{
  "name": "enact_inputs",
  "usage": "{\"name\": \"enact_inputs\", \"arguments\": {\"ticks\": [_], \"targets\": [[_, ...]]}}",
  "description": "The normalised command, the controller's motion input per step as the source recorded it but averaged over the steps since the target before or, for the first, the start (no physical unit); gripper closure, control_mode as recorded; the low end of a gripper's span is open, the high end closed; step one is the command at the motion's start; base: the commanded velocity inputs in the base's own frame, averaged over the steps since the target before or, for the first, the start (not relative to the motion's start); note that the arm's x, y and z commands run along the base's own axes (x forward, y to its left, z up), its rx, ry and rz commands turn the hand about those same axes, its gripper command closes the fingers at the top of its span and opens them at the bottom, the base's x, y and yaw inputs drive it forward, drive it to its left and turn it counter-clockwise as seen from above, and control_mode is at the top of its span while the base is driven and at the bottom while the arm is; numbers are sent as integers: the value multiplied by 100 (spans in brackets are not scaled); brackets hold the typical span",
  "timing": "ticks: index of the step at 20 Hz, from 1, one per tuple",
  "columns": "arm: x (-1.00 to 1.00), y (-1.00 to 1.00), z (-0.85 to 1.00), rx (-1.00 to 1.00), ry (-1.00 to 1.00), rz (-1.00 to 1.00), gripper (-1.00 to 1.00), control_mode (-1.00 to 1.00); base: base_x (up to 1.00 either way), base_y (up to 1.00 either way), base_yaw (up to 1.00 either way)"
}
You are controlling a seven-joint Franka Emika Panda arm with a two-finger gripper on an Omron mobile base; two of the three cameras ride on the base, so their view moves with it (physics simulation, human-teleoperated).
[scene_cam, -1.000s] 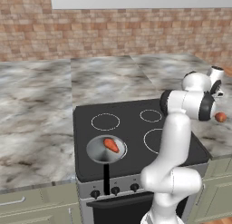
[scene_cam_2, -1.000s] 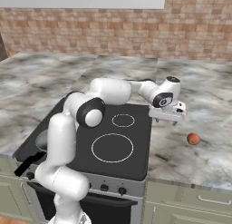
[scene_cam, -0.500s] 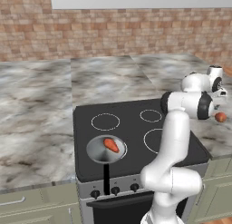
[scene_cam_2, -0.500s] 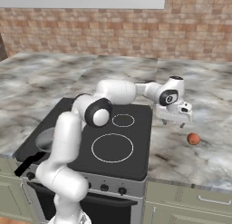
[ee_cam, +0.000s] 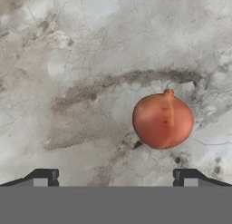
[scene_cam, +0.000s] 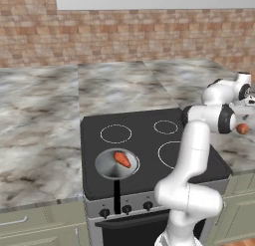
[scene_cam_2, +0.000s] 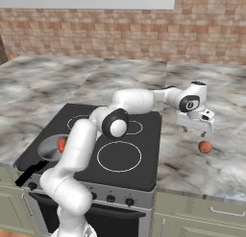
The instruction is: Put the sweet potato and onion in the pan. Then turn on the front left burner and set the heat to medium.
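Marble bench (scene_cam_2: 202, 169) under a brick wall (scene_cam_2: 120, 29); my arm stretches right, past the stovetop (scene_cam_2: 129, 154). My fingers (scene_cam_2: 196, 131) hang wide open, empty, above the onion (scene_cam_2: 205, 147) near the bench's front edge.

- My arm (scene_cam_2: 134, 99) reaches from the lower left of the right base view toward the right middle.
- My gripper (scene_cam_2: 194, 131) points down, jaws wide apart, holding nothing.
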Motion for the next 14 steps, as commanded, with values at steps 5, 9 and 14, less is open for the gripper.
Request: {"name": "enact_inputs", "arguments": {"ticks": [5, 9, 14], "targets": [[0, -29, -3, 0, 0, -7, -100, -100, 0, 0, 0], [0, -24, -19, 0, 0, -7, -100, -100, 0, 0, 0], [0, -22, -40, 1, 0, -7, -100, -100, 0, 0, 0]]}}
